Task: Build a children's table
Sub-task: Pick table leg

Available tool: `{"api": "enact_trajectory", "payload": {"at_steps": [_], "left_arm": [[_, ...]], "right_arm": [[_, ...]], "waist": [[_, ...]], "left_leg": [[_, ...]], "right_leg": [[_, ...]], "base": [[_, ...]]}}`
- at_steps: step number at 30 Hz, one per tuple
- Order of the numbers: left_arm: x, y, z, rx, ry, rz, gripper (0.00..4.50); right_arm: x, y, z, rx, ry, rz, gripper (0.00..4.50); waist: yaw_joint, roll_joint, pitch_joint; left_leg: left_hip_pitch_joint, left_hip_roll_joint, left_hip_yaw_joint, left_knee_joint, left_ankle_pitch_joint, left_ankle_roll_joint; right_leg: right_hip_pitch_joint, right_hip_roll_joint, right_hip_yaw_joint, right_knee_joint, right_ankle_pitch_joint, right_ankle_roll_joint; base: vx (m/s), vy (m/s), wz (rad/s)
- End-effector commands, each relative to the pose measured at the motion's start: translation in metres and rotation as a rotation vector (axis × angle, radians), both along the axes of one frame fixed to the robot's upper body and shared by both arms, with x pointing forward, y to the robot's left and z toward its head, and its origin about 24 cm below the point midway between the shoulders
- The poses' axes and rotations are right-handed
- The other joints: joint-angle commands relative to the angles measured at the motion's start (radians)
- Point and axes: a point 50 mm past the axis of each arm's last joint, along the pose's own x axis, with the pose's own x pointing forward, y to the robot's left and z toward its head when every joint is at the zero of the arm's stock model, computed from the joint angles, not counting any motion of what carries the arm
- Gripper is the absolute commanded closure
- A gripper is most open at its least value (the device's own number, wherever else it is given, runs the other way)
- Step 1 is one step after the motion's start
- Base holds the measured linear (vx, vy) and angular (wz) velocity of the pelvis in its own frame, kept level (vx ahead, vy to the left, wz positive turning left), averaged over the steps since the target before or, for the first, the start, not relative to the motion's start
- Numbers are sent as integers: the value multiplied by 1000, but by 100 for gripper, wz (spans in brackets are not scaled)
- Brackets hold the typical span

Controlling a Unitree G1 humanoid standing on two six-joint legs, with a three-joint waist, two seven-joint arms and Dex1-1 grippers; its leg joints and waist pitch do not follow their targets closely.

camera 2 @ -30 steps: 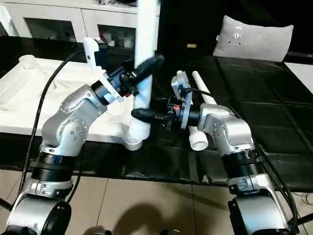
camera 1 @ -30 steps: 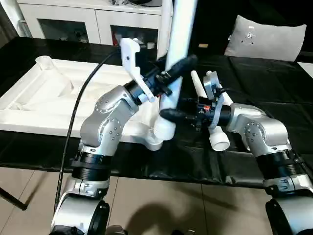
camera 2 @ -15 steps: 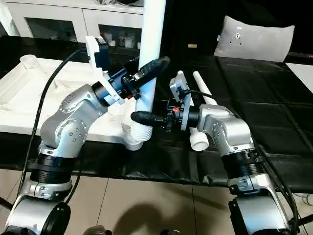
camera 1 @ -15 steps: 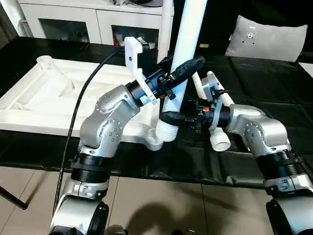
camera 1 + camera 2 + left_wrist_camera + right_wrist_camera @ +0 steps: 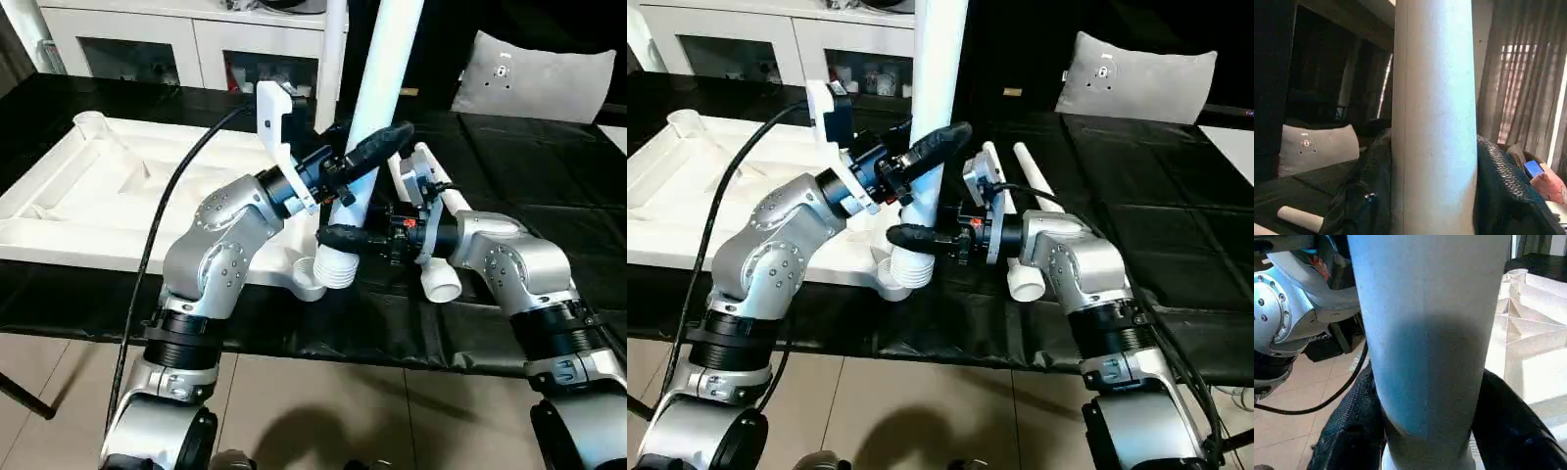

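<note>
A white plastic tabletop [image 5: 118, 186] lies upside down on a black-covered table [image 5: 529, 186], its ribbed underside facing up and round sockets at its corners. At the near corner socket [image 5: 312, 277], a long white table leg [image 5: 377, 108] stands almost upright, tilted slightly, with its ribbed lower end beside the socket, to the right of it and outside it.

Both of the robot's arms reach in to this leg. The left gripper [image 5: 355, 166] is clamped around the leg partway up, one black finger crossing the front of it. In the left wrist view the leg [image 5: 1434, 117] stands between the two dark fingers [image 5: 1498, 196], pressed on both sides. The right gripper [image 5: 343, 238] grips the same leg lower down, just above the ribbed end. In the right wrist view its black fingers [image 5: 1352, 431] hug the leg [image 5: 1427, 333] from both sides.

Two more white legs [image 5: 1024, 225] lie flat on the black cover just behind the right arm, side by side. A grey cushion [image 5: 534, 78] rests at the far side of the table — behind it all stands a white cabinet [image 5: 186, 44] with glass doors.
</note>
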Motion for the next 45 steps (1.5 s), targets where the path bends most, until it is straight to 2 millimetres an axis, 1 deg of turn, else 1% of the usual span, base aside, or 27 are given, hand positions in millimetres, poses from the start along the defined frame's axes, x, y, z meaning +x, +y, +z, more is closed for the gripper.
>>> {"api": "enact_trajectory", "payload": {"at_steps": [1,2,3,13,14,16,18,19,20,26,29,30,31,32,34,35,41,45], "left_arm": [[-3,-2,4,8,-22,-12,271],[-3,-2,4,8,-22,-12,271],[-3,-2,4,9,-22,-12,271],[-4,-5,2,23,-22,-16,271],[-3,-5,1,39,-29,-11,271],[-3,-6,0,46,-31,-11,271],[-4,-6,0,49,-32,-12,271],[-4,-6,0,52,-34,-13,271],[-4,-6,0,53,-34,-13,271],[-5,-6,-2,59,-37,-11,271],[-5,-6,-2,60,-38,-11,271],[-5,-6,-2,60,-38,-12,271],[-5,-6,-2,59,-38,-13,271],[-5,-6,-2,59,-37,-14,271],[-5,-7,-2,59,-37,-14,271],[-5,-7,-1,58,-36,-15,271],[-3,-7,-1,52,-15,-11,271],[-1,-8,-2,50,26,16,271]], "right_arm": [[-1,-2,0,-1,0,-1,246],[-1,-2,0,-2,1,-1,252],[-1,-2,0,-2,1,-1,256],[-2,-2,-3,-22,-5,-3,262],[-2,-1,-6,-39,2,-10,227],[-1,-1,-6,-37,6,-12,192],[-1,-1,-6,-31,8,-17,184],[-1,0,-5,-29,4,-17,184],[-1,0,-5,-29,4,-18,164],[-4,1,-6,-25,13,18,161],[-5,0,-6,-25,14,15,197],[-5,0,-6,-25,15,15,197],[-5,0,-7,-25,16,12,221],[-5,0,-7,-25,16,11,232],[-4,0,-7,-25,18,8,238],[-4,0,-7,-25,18,8,251],[0,0,-10,-46,28,-31,261],[1,1,-12,-42,32,-58,262]], "waist": [[0,-3,-85],[0,-4,-85],[1,-2,-85],[1,-3,-85],[0,-3,-85],[0,-3,-85],[0,-3,-84],[0,-6,-85],[1,-4,-85],[1,-5,-84],[1,-4,-85],[1,-5,-85],[1,-3,-84],[0,-4,-85],[1,-4,-85],[1,-4,-85],[1,-5,-85],[0,-3,-84]], "left_leg": [[1,18,6,-64,-145,48],[1,18,6,-63,-146,48],[0,17,6,-63,-145,47],[1,18,6,-63,-146,48],[1,17,6,-63,-147,47],[1,18,6,-64,-146,47],[1,18,6,-64,-148,46],[0,17,6,-63,-146,46],[1,17,6,-63,-145,46],[0,18,6,-64,-145,48],[1,18,6,-63,-145,47],[1,17,7,-63,-145,47],[1,18,6,-64,-144,47],[0,17,6,-63,-144,47],[1,18,6,-63,-148,46],[1,17,6,-63,-146,46],[0,17,6,-63,-143,46],[1,18,6,-63,-147,44]], "right_leg": [[71,-63,45,-76,-412,-60],[71,-63,45,-77,-415,-60],[71,-63,45,-77,-415,-61],[70,-63,45,-77,-413,-60],[71,-63,45,-78,-417,-58],[71,-63,45,-77,-417,-58],[70,-63,45,-78,-418,-57],[72,-63,45,-78,-420,-56],[71,-63,45,-78,-421,-56],[71,-63,45,-77,-419,-57],[70,-64,45,-78,-422,-56],[70,-64,45,-78,-421,-56],[70,-63,45,-78,-419,-58],[71,-63,45,-78,-418,-57],[70,-64,45,-78,-423,-56],[71,-64,45,-78,-420,-57],[71,-63,45,-78,-424,-53],[70,-63,45,-77,-421,-57]], "base": [[0,0,0],[0,0,0],[0,0,0],[0,0,0],[0,0,0],[0,0,0],[0,0,0],[0,0,0],[0,0,0],[0,0,0],[0,0,0],[0,0,0],[0,0,0],[0,0,0],[0,0,0],[0,0,0],[0,0,0],[0,0,0]]}}
